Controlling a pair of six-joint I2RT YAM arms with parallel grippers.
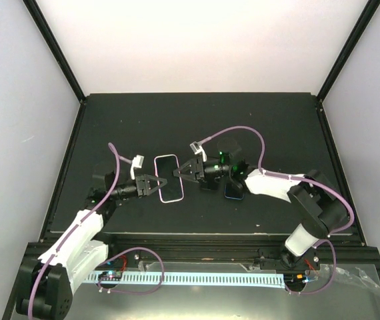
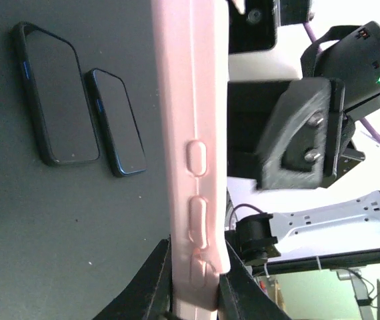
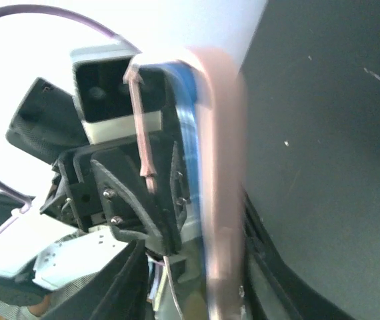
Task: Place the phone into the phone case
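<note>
The pale pink phone case (image 1: 168, 178) is held off the table between my two grippers, its dark inner face up toward the top camera. My left gripper (image 1: 155, 185) is shut on the case's side edge (image 2: 193, 167), near its moulded buttons. My right gripper (image 1: 177, 172) is at the opposite edge. In the right wrist view its jaws (image 3: 193, 233) stand apart. The blurred pink case edge (image 3: 223, 167) lies against one finger, with a blue-edged phone (image 3: 189, 127) beside it inside the case wall.
Two spare dark phones (image 2: 57, 93) (image 2: 115, 122) lie side by side on the black table. One of them shows under the right arm (image 1: 234, 190). Raised black rails (image 1: 67, 167) run along the table's sides.
</note>
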